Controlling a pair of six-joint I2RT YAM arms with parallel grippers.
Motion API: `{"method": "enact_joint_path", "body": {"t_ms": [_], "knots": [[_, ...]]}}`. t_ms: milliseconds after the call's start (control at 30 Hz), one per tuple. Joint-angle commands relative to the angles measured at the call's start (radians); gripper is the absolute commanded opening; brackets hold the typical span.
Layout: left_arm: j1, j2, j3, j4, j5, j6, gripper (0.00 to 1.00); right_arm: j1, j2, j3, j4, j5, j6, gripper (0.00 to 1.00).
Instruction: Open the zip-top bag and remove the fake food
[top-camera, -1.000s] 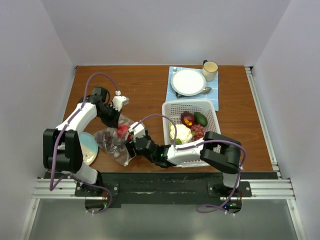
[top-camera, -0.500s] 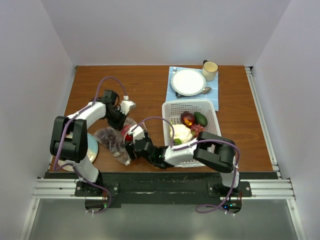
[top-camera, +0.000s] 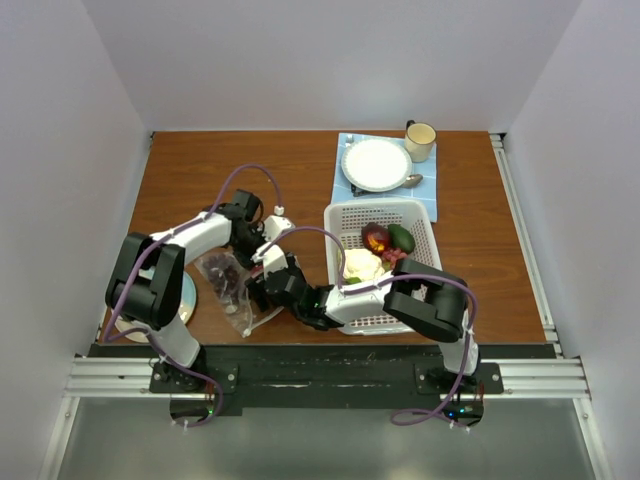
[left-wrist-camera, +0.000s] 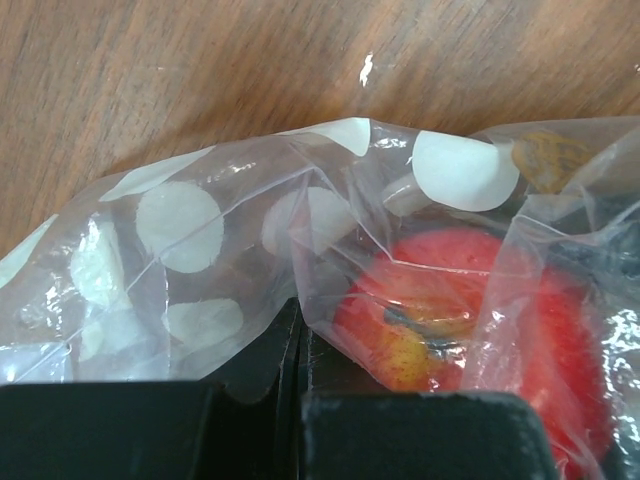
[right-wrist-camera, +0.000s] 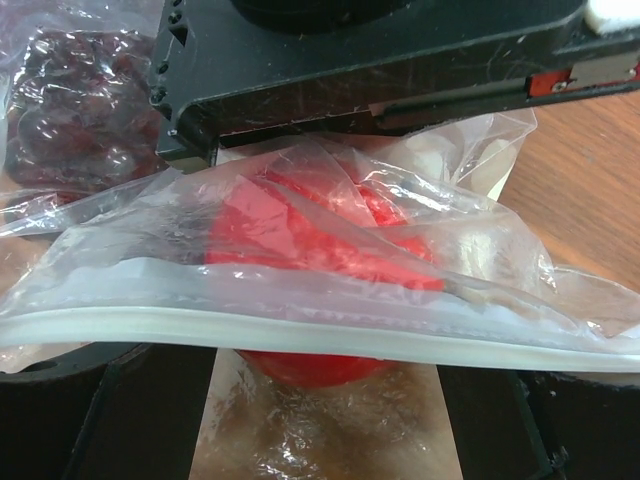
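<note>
The zip-top bag (top-camera: 228, 282), clear with pale dots, lies on the wooden table left of centre. My left gripper (top-camera: 256, 243) is shut on a fold of its film (left-wrist-camera: 298, 340). Inside the bag, a red ball-like fruit (left-wrist-camera: 470, 300) sits just beyond those fingers. My right gripper (top-camera: 260, 287) faces the bag's mouth with its jaws open wide. The white zip strip (right-wrist-camera: 300, 335) runs across them, and the red fruit (right-wrist-camera: 320, 240) lies between and beyond them. A dark purple piece (right-wrist-camera: 80, 110) stays deeper in the bag.
A white perforated basket (top-camera: 375, 206) to the right holds a dark purple-brown piece (top-camera: 376, 236), a green piece (top-camera: 401, 237) and a cream lumpy piece (top-camera: 362, 265). Behind it, a blue mat carries a white plate (top-camera: 377, 163) and a cup (top-camera: 420, 140). A pale dish (top-camera: 185, 295) lies at the left.
My left arm has swung right and nearer, drawing the bag's edge toward the right gripper. The right gripper's jaws have spread wider around the bag's mouth.
</note>
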Motion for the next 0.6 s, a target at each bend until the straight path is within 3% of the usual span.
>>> {"method": "enact_joint_path", "body": {"t_ms": [0,67,133,167,267,367,567], "knots": [[-0.019,0.001,-0.011,-0.138,0.133,0.043,0.00,-0.035,0.020,0.059,0.074,0.022,-0.019,0.81],[-0.019,0.014,-0.001,-0.170,0.197,0.060,0.00,-0.038,0.026,0.064,0.077,0.010,-0.025,0.76],[-0.019,0.029,0.008,-0.215,0.243,0.094,0.00,-0.038,0.020,0.059,0.088,-0.028,-0.034,0.55],[-0.019,0.032,0.011,-0.229,0.254,0.104,0.00,-0.038,0.009,0.056,0.094,-0.040,-0.040,0.36],[-0.013,0.040,0.029,-0.273,0.289,0.144,0.00,-0.037,-0.050,0.025,0.098,-0.051,-0.051,0.10],[0.027,0.026,0.052,-0.206,0.245,0.098,0.00,-0.037,-0.145,-0.013,0.056,-0.045,-0.060,0.03],[0.157,0.072,0.124,-0.111,0.124,0.017,0.00,-0.027,-0.469,-0.209,-0.038,-0.018,-0.013,0.02]]}}
